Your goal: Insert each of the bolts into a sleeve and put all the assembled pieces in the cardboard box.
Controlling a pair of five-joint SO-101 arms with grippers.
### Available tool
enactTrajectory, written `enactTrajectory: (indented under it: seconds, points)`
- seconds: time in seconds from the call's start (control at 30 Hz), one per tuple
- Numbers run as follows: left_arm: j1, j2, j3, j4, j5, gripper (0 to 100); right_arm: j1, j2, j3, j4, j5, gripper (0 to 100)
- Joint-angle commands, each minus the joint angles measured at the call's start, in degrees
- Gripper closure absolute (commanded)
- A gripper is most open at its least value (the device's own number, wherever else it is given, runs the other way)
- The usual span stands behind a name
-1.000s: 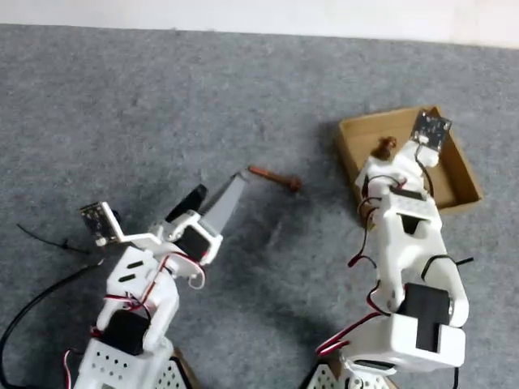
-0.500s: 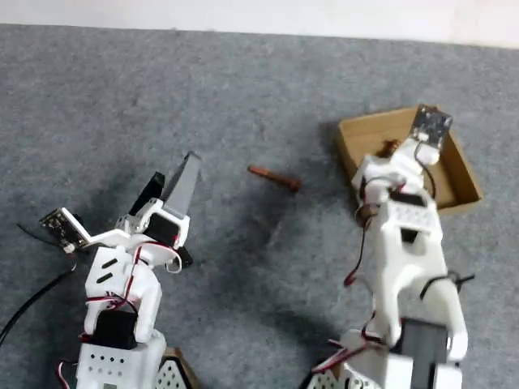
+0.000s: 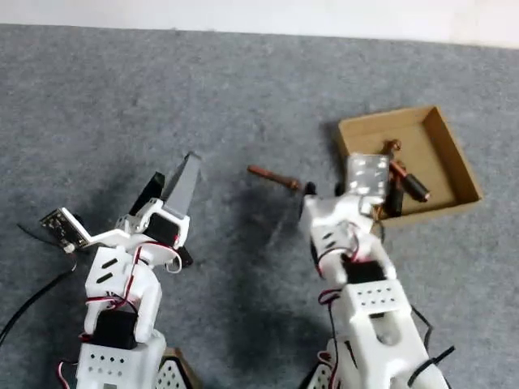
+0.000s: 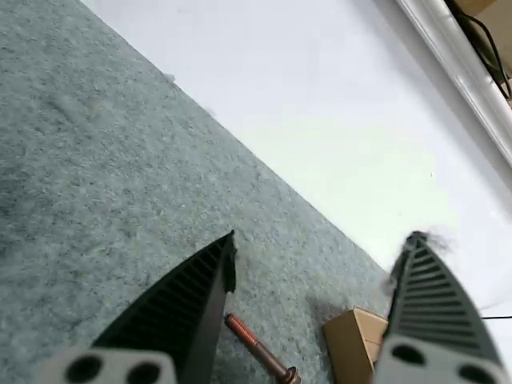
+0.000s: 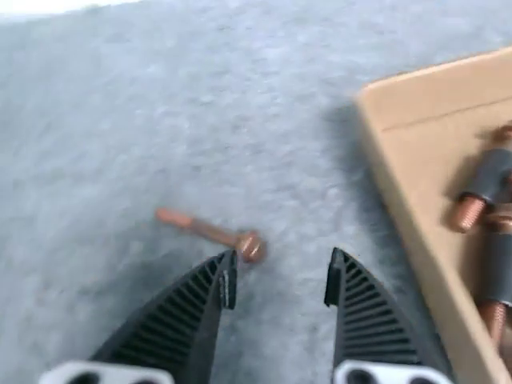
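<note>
A copper bolt (image 3: pixel 274 177) lies bare on the grey carpet between the two arms; no sleeve is on it. My left gripper (image 3: pixel 172 177) is open well to the left of it, and its own view has the bolt (image 4: pixel 256 360) low between the spread fingers of that gripper (image 4: pixel 323 240). My right gripper (image 5: pixel 282 276) is open just short of the bolt's head (image 5: pixel 249 245), beside the cardboard box (image 5: pixel 408 120). In the box (image 3: pixel 442 142) lie assembled pieces (image 3: pixel 404 181), dark sleeves with copper ends (image 5: pixel 490 182).
A pale wall strip (image 3: pixel 259 16) bounds the carpet at the far edge. Open carpet (image 3: pixel 122 97) lies beyond and left of the bolt. A black cable (image 3: pixel 32 300) trails at the left arm's base.
My right arm has drawn back from over the box to the carpet beside the bolt, leaving pieces in the box. The left gripper swung left away from the bolt, then stayed still.
</note>
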Motion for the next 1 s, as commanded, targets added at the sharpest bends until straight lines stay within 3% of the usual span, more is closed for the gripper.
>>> enactTrajectory:
  seconds: [0.0,0.33,0.53,0.77,0.97]
  points:
    - [-0.8,-0.7,1.1,-0.9,0.2,70,-4.4,-2.0,0.0,-1.5,7.9,83.9]
    - [-0.9,-0.7,1.1,-0.9,0.1,70,-8.2,-2.0,0.3,-1.4,8.7,83.9]
    - [-4.9,-0.7,0.9,-1.3,0.1,70,-8.2,-2.0,0.4,-1.4,8.7,83.9]
    - [-15.7,-0.8,-0.6,-2.7,0.4,70,-8.2,-1.9,0.4,-1.4,8.7,83.9]
    - [-33.0,-0.8,0.4,0.2,0.3,70,-8.2,-1.9,0.4,-1.4,8.9,83.9]
